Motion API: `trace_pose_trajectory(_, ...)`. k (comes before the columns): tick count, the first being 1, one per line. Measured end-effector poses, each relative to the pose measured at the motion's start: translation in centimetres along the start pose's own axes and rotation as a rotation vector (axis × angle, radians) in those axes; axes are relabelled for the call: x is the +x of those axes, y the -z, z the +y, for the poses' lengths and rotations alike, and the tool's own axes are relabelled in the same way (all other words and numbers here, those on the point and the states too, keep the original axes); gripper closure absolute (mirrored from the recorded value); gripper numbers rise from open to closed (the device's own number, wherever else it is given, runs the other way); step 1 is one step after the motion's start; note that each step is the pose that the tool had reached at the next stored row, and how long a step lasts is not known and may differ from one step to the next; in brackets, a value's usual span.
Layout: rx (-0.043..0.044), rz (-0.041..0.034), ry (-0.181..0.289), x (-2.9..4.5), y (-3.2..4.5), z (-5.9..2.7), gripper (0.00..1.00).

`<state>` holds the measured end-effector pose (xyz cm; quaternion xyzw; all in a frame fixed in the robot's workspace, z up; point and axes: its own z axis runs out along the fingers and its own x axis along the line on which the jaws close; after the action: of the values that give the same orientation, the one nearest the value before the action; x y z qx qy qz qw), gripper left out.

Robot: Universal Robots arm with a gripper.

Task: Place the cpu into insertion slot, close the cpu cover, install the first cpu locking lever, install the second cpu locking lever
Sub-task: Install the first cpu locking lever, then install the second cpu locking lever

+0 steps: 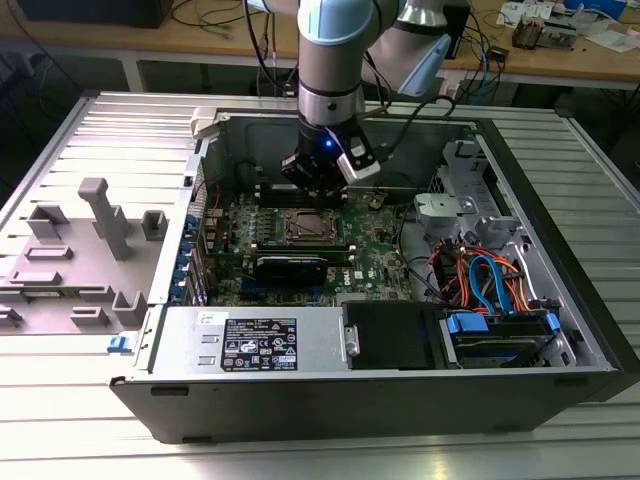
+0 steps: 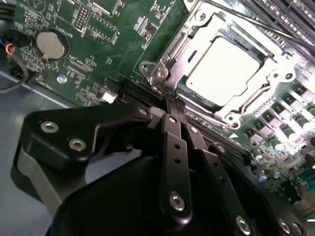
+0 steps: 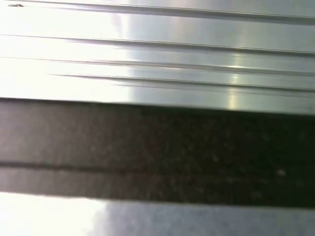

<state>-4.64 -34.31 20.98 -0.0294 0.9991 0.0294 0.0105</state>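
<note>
The cpu (image 2: 226, 66), a dull silver square, lies flat in the insertion slot (image 1: 305, 228) on the green motherboard. The cpu cover (image 2: 183, 42), a silver frame with a square window, lies down over it. A thin metal lever rod (image 2: 266, 27) runs along the socket's side away from my gripper. In the exterior view my gripper (image 1: 318, 190) hangs just above the socket's back edge. In the second wrist view the black gripper (image 2: 171, 101) is shut, its tips together right beside the socket's corner (image 2: 160, 73), with nothing seen between them.
The open computer case (image 1: 560, 330) walls in the board on all sides. Black memory slots (image 2: 290, 14) flank the socket, and a black card (image 1: 290, 267) lies in front of it. Blue and orange cables (image 1: 490, 280) fill the exterior view's right. Grey fixtures (image 1: 100, 220) stand on the ribbed table.
</note>
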Motion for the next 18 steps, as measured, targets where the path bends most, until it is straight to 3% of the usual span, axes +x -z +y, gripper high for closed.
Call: trace_pose_trajectory(18,0.0032,0.0003,0.000,0.03,0.03,-0.38,0.89)
